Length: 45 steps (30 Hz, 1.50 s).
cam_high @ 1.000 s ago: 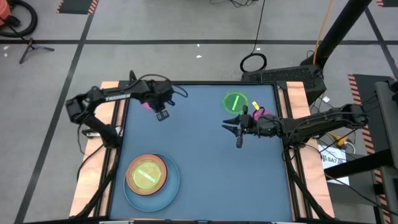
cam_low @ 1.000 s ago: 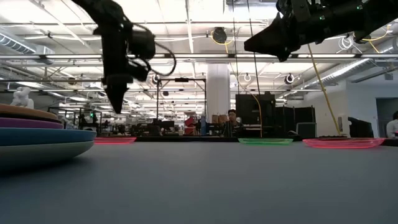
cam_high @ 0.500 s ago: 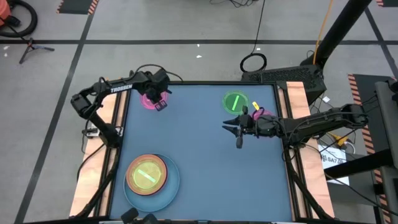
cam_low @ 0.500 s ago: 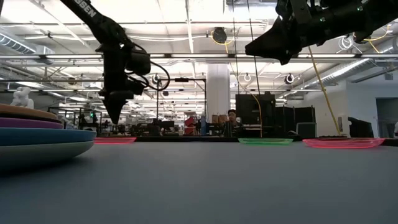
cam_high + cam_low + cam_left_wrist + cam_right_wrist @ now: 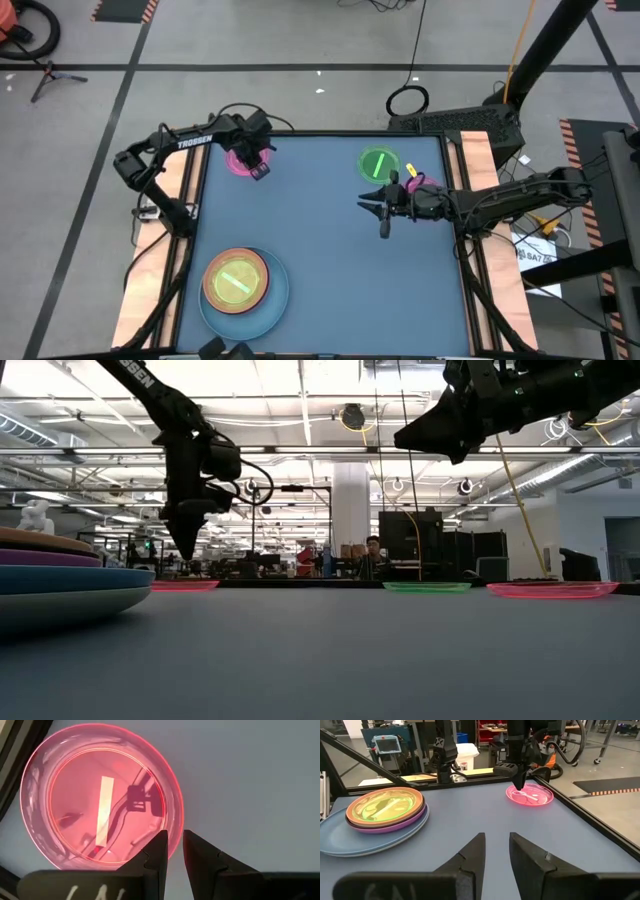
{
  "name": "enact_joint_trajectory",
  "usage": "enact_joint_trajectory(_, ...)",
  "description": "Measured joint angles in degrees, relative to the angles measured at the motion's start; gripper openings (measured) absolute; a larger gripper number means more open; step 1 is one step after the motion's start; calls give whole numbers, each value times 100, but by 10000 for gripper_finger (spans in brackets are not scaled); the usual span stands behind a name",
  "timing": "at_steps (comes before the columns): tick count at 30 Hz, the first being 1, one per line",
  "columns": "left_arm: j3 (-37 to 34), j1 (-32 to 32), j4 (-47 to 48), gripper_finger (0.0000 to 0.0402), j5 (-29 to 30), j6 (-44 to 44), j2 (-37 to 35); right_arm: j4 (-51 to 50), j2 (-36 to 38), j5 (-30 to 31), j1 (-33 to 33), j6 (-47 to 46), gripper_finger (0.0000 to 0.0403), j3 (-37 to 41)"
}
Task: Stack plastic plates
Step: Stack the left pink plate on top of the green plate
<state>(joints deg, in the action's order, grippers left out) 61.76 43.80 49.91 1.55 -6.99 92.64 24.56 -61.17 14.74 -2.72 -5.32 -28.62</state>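
Note:
A small translucent pink plate (image 5: 238,160) (image 5: 100,795) lies flat near the table's far left corner. My left gripper (image 5: 259,172) (image 5: 175,840) hangs just above its rim, pointing down and slightly open, one finger over the inside and one over the outside; in the low view its tip (image 5: 185,552) is clear of the plate (image 5: 185,586). A stack (image 5: 240,285) (image 5: 380,812) sits at the near left: light-blue plate, purple, orange, a green one on top. My right gripper (image 5: 372,210) (image 5: 497,842) waits raised at mid-right, slightly open.
A small green plate (image 5: 377,164) (image 5: 426,587) lies at the far middle. A second pink plate (image 5: 418,182) (image 5: 552,589) lies beside it, partly under the right arm. The table's raised black border (image 5: 320,134) runs close behind the pink plate. People show in the room beyond.
My left gripper moved toward the table's far left, from beside the pink plate to a spot over its rim, then held still. The right arm and all plates stayed put.

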Motion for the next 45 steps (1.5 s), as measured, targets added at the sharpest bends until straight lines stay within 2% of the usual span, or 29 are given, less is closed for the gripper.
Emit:
enact_joint_trajectory(6,0,-10,51,62,-1,-4,0,0,0,0,0,0,82,-2)
enact_joint_trajectory(10,0,-10,74,13,0,5,0,0,0,0,0,0,82,-2)
enact_joint_trajectory(14,0,-10,-89,10,37,206,0,0,0,0,-2,0,82,-2)
enact_joint_trajectory(18,0,-10,-70,30,44,219,0,0,0,0,-2,0,82,-2)
enact_joint_trajectory(30,-2,-12,-205,149,65,199,0,0,0,0,-2,-2,82,-2)
enact_joint_trajectory(38,-49,-12,-387,161,67,311,0,-4,0,0,0,-2,82,-2)
enact_joint_trajectory(45,-507,-14,-736,161,90,329,0,-22,-1,0,-1,-2,82,-2)
